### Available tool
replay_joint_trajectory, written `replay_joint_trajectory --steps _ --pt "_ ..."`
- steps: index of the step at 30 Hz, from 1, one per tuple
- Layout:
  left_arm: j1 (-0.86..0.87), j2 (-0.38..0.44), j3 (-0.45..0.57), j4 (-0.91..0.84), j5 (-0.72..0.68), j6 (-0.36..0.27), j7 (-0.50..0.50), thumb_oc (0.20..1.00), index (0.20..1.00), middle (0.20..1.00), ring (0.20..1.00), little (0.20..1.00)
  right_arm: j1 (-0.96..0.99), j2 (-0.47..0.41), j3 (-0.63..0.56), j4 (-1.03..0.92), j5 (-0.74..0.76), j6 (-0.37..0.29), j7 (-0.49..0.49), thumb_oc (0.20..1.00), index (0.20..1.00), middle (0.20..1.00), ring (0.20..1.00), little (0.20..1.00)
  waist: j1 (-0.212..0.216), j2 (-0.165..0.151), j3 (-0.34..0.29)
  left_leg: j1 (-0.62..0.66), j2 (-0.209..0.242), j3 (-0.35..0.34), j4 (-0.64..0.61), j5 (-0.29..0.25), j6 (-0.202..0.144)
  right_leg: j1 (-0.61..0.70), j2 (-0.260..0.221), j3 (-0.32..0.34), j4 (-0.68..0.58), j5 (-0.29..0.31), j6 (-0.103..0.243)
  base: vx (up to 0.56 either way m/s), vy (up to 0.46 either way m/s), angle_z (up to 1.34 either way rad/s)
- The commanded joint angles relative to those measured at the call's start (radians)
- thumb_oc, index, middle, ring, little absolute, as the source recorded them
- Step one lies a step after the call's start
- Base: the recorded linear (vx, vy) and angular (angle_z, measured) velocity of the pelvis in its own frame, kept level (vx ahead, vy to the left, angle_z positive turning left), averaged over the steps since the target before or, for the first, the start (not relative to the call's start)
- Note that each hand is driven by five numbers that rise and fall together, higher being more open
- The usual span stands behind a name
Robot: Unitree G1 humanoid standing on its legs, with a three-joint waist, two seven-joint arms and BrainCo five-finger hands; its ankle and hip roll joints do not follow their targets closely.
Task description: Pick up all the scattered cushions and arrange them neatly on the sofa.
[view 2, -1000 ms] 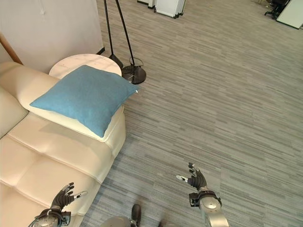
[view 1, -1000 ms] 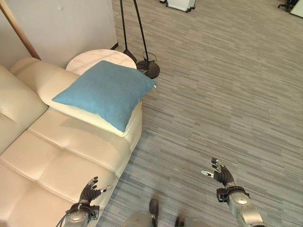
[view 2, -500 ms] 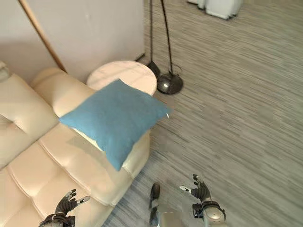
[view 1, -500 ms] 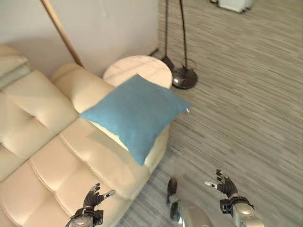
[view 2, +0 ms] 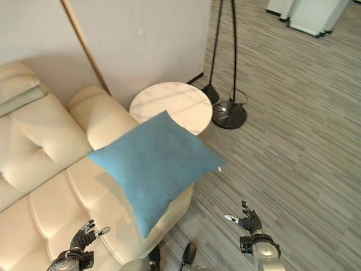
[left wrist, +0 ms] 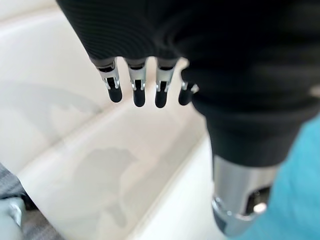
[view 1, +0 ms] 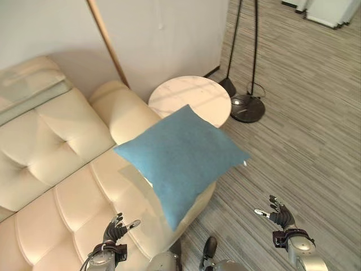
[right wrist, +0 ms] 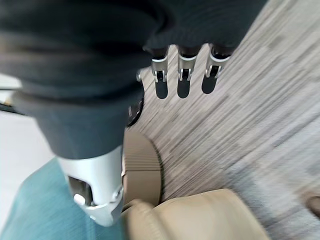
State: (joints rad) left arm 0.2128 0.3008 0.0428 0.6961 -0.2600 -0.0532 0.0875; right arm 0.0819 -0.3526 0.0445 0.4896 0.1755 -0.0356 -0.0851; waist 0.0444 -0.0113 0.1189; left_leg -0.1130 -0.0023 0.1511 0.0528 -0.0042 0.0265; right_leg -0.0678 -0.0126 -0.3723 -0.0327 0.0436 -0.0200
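Left hand (view 1: 114,232) and right hand (view 1: 279,214) both held low, fingers straight, holding nothing.

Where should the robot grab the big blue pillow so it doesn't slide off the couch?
Probably the square blue fabric cushion by its two side corners, one hand each, from the front. It lies tilted on the cream leather sofa's armrest, one corner overhanging the edge. The left hand and right hand are both open.
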Motion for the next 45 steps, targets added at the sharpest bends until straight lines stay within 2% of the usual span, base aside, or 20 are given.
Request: replay_joint_trajectory --steps 1,4,5,8,13,14,15,16,20,21,23,27,28,29,31,36,37,38,39,45 --pt "0.001 0.046 0.036 -0.023 -0.027 -0.027 0.017 1.000 1.000 1.000 1.000 1.000 -0.002 -0.015 -0.044 -0.048 -0.031 -0.020 -0.016 1.000 1.000 1.000 1.000 1.000 0.036 -0.024 -0.008 0.056 -0.016 -0.031 0.016 -0.098 -0.029 -0.009 -0.104 0.016 0.177 -0.071 0.164 0.07 0.167 0.16" --pt "0.002 0.053 0.040 -0.033 -0.037 -0.027 0.020 1.000 1.000 1.000 1.000 1.000 -0.009 -0.017 -0.053 -0.072 -0.053 -0.015 -0.020 1.000 1.000 1.000 1.000 1.000 0.023 -0.012 0.016 0.086 -0.023 -0.069 0.009 -0.097 0.001 -0.095 -0.137 0.065 0.370 -0.030 0.193 0.06 0.113 0.00" --pt "0.006 0.046 0.038 -0.052 -0.039 -0.031 0.023 1.000 1.000 1.000 1.000 1.000 -0.012 -0.016 -0.065 -0.077 -0.072 -0.021 -0.041 1.000 1.000 1.000 1.000 1.000 0.016 -0.006 0.020 0.103 -0.025 -0.089 0.011 -0.105 0.004 -0.113 -0.131 0.114 0.387 -0.045 0.186 0.14 0.023 0.26" --pt "0.008 0.037 0.034 -0.075 -0.045 -0.039 0.031 1.000 1.000 1.000 1.000 1.000 -0.011 -0.022 -0.101 -0.093 -0.071 -0.018 -0.068 1.000 1.000 1.000 1.000 1.000 0.003 -0.004 0.010 0.126 -0.020 -0.129 -0.007 -0.113 -0.007 -0.132 -0.118 0.178 0.278 -0.053 0.174 0.19 -0.099 0.38" --pt "-0.020 0.050 -0.002 -0.100 -0.010 -0.041 0.043 1.000 1.000 1.000 1.000 1.000 0.009 -0.052 -0.140 -0.134 -0.083 -0.002 -0.091 1.000 1.000 1.000 1.000 1.000 -0.049 -0.012 0.023 0.199 -0.005 -0.254 -0.012 -0.159 -0.044 -0.222 -0.101 0.369 0.124 0.021 0.215 0.24 -0.193 0.32" --pt "-0.020 0.050 -0.003 -0.100 -0.010 -0.041 0.043 1.000 1.000 1.000 1.000 1.000 0.009 -0.052 -0.140 -0.133 -0.083 -0.002 -0.091 1.000 1.000 1.000 1.000 1.000 -0.049 -0.010 0.024 0.201 -0.003 -0.254 -0.013 -0.160 -0.045 -0.220 -0.099 0.368 0.124 0.021 0.214 0.21 -0.264 1.07" --pt "-0.030 0.061 -0.013 -0.116 -0.016 -0.053 0.039 1.000 1.000 1.000 1.000 1.000 -0.001 -0.067 -0.137 -0.146 -0.070 -0.007 -0.084 1.000 1.000 1.000 1.000 1.000 -0.045 -0.037 0.025 0.207 0.007 -0.267 -0.007 -0.168 -0.068 -0.188 -0.137 0.324 0.088 0.051 0.227 0.18 -0.417 1.01" --pt "-0.042 0.062 -0.028 -0.117 -0.020 -0.049 0.039 1.000 1.000 1.000 1.000 1.000 -0.014 -0.073 -0.122 -0.146 -0.068 -0.003 -0.073 1.000 1.000 1.000 1.000 1.000 -0.046 -0.045 0.018 0.205 0.040 -0.279 -0.019 -0.150 -0.082 -0.185 -0.128 0.314 0.097 0.055 0.223 0.18 -0.419 0.86" --pt "-0.062 0.065 -0.063 -0.136 -0.021 -0.055 0.028 1.000 1.000 1.000 1.000 1.000 -0.052 -0.125 -0.084 -0.141 -0.085 -0.010 -0.062 1.000 1.000 1.000 1.000 1.000 -0.047 -0.043 0.001 0.177 0.099 -0.294 -0.047 -0.095 -0.116 -0.160 -0.103 0.274 0.069 0.047 0.210 0.09 -0.307 0.70" --pt "-0.089 0.065 -0.089 -0.148 -0.037 -0.058 0.024 1.000 1.000 1.000 1.000 1.000 -0.102 -0.167 -0.045 -0.117 -0.092 -0.004 -0.058 1.000 1.000 1.000 1.000 1.000 -0.037 -0.038 0.001 0.145 0.131 -0.284 -0.063 -0.051 -0.139 -0.150 -0.094 0.235 0.053 0.032 0.201 0.05 -0.295 0.37" --pt "-0.094 0.062 -0.093 -0.152 -0.043 -0.059 0.021 1.000 1.000 1.000 1.000 1.000 -0.112 -0.176 -0.036 -0.107 -0.089 -0.002 -0.056 1.000 1.000 1.000 1.000 1.000 -0.038 -0.035 0.000 0.135 0.137 -0.282 -0.069 -0.044 -0.142 -0.147 -0.094 0.222 0.047 0.027 0.198 0.01 -0.145 0.40" --pt "-0.157 0.043 -0.155 -0.162 -0.072 -0.062 0.019 1.000 1.000 1.000 1.000 1.000 -0.184 -0.213 0.026 -0.011 -0.075 0.010 -0.065 1.000 1.000 1.000 1.000 1.000 -0.033 -0.036 0.020 0.051 0.160 -0.162 -0.074 0.007 -0.144 -0.129 -0.108 0.140 0.032 -0.004 0.177 -0.05 -0.152 0.72" --pt "-0.188 0.029 -0.185 -0.172 -0.087 -0.058 0.015 1.000 1.000 1.000 1.000 1.000 -0.218 -0.213 0.050 0.042 -0.063 0.018 -0.070 1.000 1.000 1.000 1.000 1.000 -0.037 -0.037 0.027 0.024 0.165 -0.070 -0.071 0.021 -0.143 -0.122 -0.109 0.107 0.018 -0.007 0.171 -0.05 -0.145 1.07" --pt "-0.189 0.029 -0.185 -0.172 -0.087 -0.058 0.015 1.000 1.000 1.000 1.000 1.000 -0.220 -0.213 0.051 0.044 -0.062 0.017 -0.070 1.000 1.000 1.000 1.000 1.000 -0.038 -0.037 0.028 0.024 0.165 -0.071 -0.070 0.021 -0.144 -0.122 -0.109 0.107 0.018 -0.007 0.171 -0.06 -0.178 1.06" --pt "-0.245 0.005 -0.241 -0.172 -0.099 -0.057 0.012 1.000 1.000 1.000 1.000 1.000 -0.275 -0.184 0.094 0.130 -0.034 0.023 -0.076 1.000 1.000 1.000 1.000 1.000 -0.045 -0.032 0.027 0.012 0.170 0.013 -0.103 0.036 -0.141 -0.124 -0.100 0.065 -0.003 -0.005 0.165 -0.03 -0.128 0.84" --pt "-0.416 -0.046 -0.371 -0.135 -0.109 -0.054 0.034 1.000 1.000 1.000 1.000 1.000 -0.405 -0.039 0.204 0.210 0.065 0.021 -0.077 1.000 1.000 1.000 1.000 1.000 -0.042 -0.043 0.056 -0.039 0.142 -0.015 -0.125 0.061 -0.136 -0.168 -0.090 0.072 -0.009 0.023 0.165 -0.04 -0.016 0.18" --pt "-0.513 -0.078 -0.427 -0.105 -0.124 -0.062 0.054 1.000 1.000 1.000 1.000 1.000 -0.460 0.027 0.260 0.215 0.117 0.011 -0.075 0.950 0.950 0.950 0.950 0.950 -0.049 -0.043 0.062 -0.057 0.130 -0.025 -0.139 0.061 -0.133 -0.194 -0.086 0.085 -0.012 0.039 0.169 -0.05 0.043 -0.22" --pt "-0.513 -0.078 -0.427 -0.105 -0.124 -0.062 0.054 1.000 1.000 1.000 1.000 1.000 -0.461 0.027 0.260 0.215 0.117 0.011 -0.075 0.950 0.950 0.950 0.950 0.950 -0.049 -0.043 0.062 -0.057 0.130 -0.025 -0.139 0.061 -0.132 -0.194 -0.086 0.085 -0.012 0.039 0.169 -0.09 0.106 -0.10" --pt "-0.625 -0.091 -0.467 -0.104 -0.169 -0.087 0.093 0.200 0.200 0.200 0.200 0.200 -0.521 0.085 0.307 0.188 0.196 -0.008 -0.069 0.200 0.200 0.200 0.200 0.200 -0.050 -0.047 0.087 -0.087 0.113 -0.044 -0.136 0.068 -0.134 -0.221 -0.088 0.106 -0.019 0.063 0.177 -0.08 0.100 -0.12" --pt "-0.569 -0.061 -0.423 -0.230 -0.242 -0.110 0.087 0.200 0.200 0.200 0.200 0.200 -0.427 0.108 0.329 -0.043 0.258 -0.048 0.001 0.200 0.200 0.200 0.200 0.200 -0.052 -0.065 0.088 -0.062 0.102 -0.050 -0.109 0.036 -0.126 -0.185 -0.101 0.138 -0.032 0.066 0.188 0.02 0.091 -0.07"
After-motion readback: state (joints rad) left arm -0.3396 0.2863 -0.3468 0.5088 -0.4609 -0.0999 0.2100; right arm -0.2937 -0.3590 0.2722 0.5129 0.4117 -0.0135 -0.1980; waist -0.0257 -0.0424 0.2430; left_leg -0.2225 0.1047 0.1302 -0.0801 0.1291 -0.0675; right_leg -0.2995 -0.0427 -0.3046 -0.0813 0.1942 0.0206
